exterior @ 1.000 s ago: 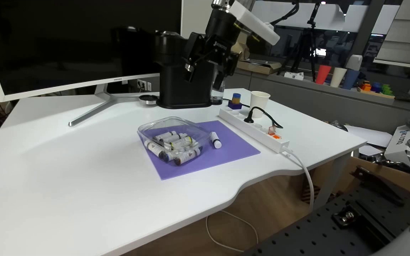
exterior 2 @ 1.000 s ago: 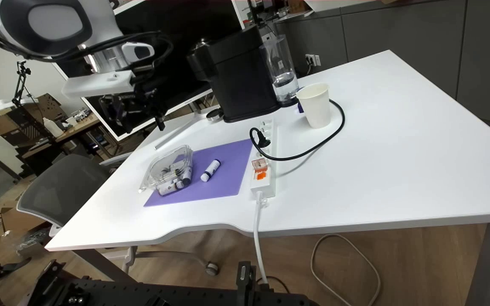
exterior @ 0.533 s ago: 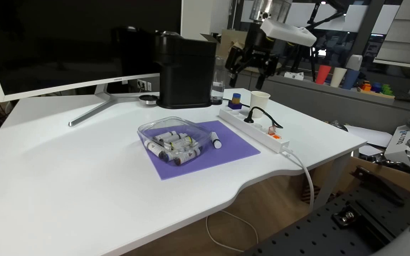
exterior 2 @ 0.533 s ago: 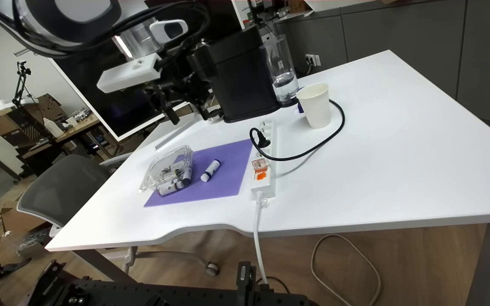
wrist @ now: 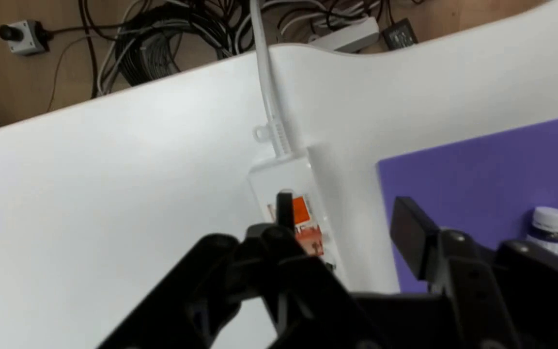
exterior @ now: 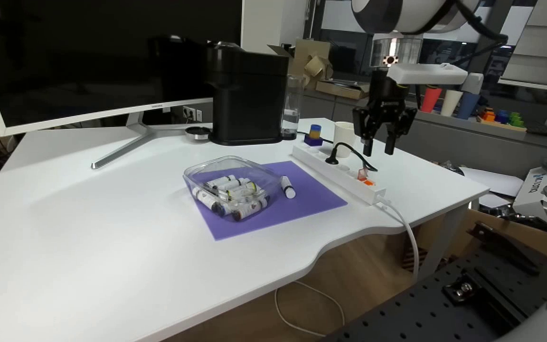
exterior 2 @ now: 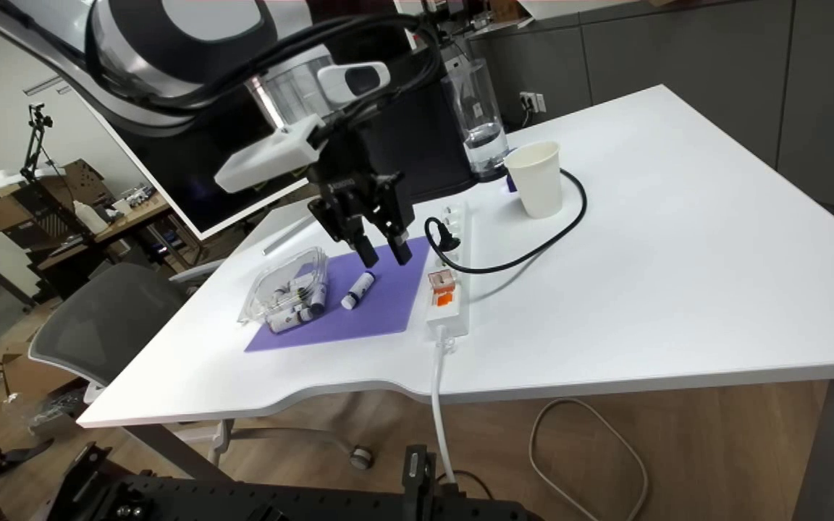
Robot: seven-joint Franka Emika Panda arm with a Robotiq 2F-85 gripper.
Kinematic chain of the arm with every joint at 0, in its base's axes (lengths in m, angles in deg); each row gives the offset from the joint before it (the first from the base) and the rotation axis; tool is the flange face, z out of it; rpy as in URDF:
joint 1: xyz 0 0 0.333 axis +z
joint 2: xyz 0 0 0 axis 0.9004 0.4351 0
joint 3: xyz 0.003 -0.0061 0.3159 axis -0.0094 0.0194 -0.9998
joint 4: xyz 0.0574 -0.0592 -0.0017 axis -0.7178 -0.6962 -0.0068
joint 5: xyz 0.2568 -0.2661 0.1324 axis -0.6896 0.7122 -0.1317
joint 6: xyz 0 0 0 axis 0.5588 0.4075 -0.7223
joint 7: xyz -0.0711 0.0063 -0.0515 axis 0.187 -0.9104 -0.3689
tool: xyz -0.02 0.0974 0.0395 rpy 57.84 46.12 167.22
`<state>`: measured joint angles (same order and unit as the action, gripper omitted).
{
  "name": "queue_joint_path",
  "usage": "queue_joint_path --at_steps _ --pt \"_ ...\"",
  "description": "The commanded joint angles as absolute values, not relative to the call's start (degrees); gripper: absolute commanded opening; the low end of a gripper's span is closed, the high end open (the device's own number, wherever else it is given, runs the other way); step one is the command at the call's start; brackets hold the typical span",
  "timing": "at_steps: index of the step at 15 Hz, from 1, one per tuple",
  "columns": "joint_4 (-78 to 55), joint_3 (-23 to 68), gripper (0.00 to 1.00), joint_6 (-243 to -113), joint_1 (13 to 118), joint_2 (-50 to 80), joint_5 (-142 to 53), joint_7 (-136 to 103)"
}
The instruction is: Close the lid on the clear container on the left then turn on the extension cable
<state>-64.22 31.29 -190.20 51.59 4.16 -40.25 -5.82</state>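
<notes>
Extension cable (exterior: pixel 340 174) seems my current step; it lies beside the purple sheet (exterior: pixel 318 197) partly under the clear container (exterior: pixel 268 175). My end effector (exterior: pixel 378 149), clearly parted and empty, hangs higher; next I should line up and press the orange switch (wrist: pixel 301 210)

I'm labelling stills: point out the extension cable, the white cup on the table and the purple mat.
Extension cable (exterior: pixel 335 175), in an exterior view: midway along its white side.
White cup (exterior 2: pixel 538 188), in an exterior view: outer wall.
Purple mat (wrist: pixel 463 182), in the wrist view: bare surface.

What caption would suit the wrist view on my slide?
Open tool partly hiding a white power strip, purple mat alongside.
</notes>
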Motion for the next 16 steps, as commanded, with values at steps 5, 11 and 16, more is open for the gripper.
queue_joint_path --at_steps 5,11,16 --pt "-61.67 32.12 0.02 -185.20 51.86 7.29 -29.42 -3.54" --pt "-60.94 31.98 0.01 -189.16 51.77 8.49 -30.97 -3.39" --pt "-59.96 32.27 0.00 -191.11 51.43 10.44 -28.46 0.29"
